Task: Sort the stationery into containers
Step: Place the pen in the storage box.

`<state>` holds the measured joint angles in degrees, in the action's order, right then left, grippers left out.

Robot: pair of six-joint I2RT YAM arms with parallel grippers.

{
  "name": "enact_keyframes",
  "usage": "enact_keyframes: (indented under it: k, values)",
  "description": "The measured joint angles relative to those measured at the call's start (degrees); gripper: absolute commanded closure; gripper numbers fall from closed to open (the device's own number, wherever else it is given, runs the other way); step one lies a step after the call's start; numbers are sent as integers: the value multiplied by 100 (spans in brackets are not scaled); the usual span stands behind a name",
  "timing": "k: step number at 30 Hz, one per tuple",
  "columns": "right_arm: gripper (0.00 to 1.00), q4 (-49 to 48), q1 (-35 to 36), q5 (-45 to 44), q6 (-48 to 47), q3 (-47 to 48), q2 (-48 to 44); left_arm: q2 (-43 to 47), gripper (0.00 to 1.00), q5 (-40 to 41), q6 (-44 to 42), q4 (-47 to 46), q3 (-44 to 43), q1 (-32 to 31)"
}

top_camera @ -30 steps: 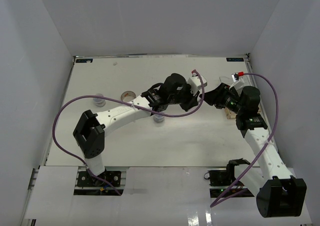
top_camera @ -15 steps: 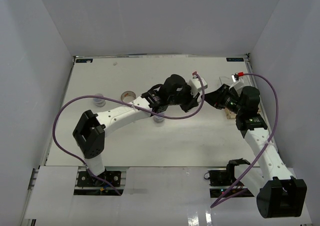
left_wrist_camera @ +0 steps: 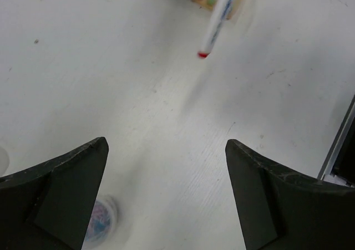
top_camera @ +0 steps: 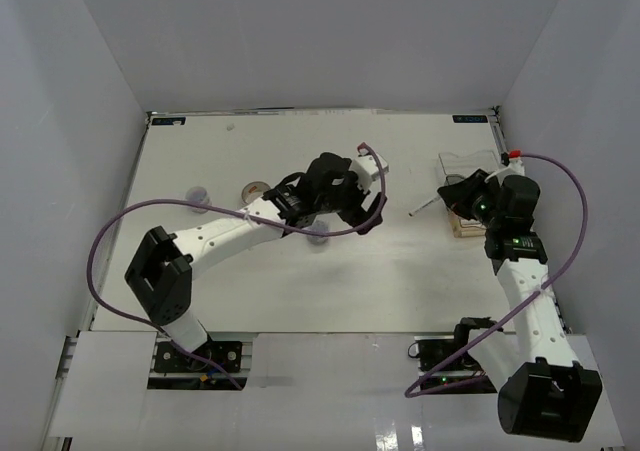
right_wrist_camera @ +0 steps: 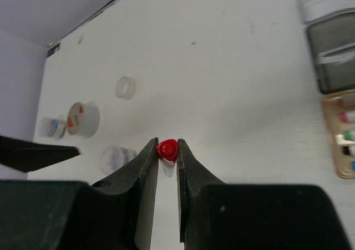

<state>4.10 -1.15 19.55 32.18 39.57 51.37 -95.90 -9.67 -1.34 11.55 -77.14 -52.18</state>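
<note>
Bright, even light; marker (left_wrist_camera: pixel 218 18) soft, perhaps motion-blurred, in left wrist view.

Red-capped white marker (top_camera: pixel 424 207) pinched in right gripper (right_wrist_camera: pixel 167 145), near organiser (top_camera: pixel 462 159), beige tape roll (top_camera: pixel 255 189) well apart

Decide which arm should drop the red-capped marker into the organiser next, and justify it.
Right. The right pincer is shut on the red-capped marker, and the organiser lies close beside it. The left pincer is open, holds nothing and sits farther from the organiser.
</note>
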Motion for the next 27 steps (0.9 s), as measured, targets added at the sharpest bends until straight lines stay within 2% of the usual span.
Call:
enact_keyframes:
  k: [3, 6, 9, 12, 15, 27]
  values:
    - [92, 326, -476, -485, -122, 31, 7, 356, 2, 74, 275, 72, 299, 402]
    - [92, 507, -966, -885, -131, 39, 9, 748, 2, 146, 597, 258, 472, 1113]
    - [92, 603, -1484, -1110, -96, 39, 35, 1154, 2, 302, 824, 354, 647, 1838]
    - [92, 616, -1952, -1209, 4, 39, 162, 1694, 2, 487, 984, 308, 1119, 2295]
    - [92, 632, -2284, -1211, 81, 42, 380, 2135, 2, 597, 1049, 350, 1565, 2461]
    - [92, 544, -2553, -1178, 350, 136, 1025, 2199, 2, 1593, 1034, 348, 1672, 2463]
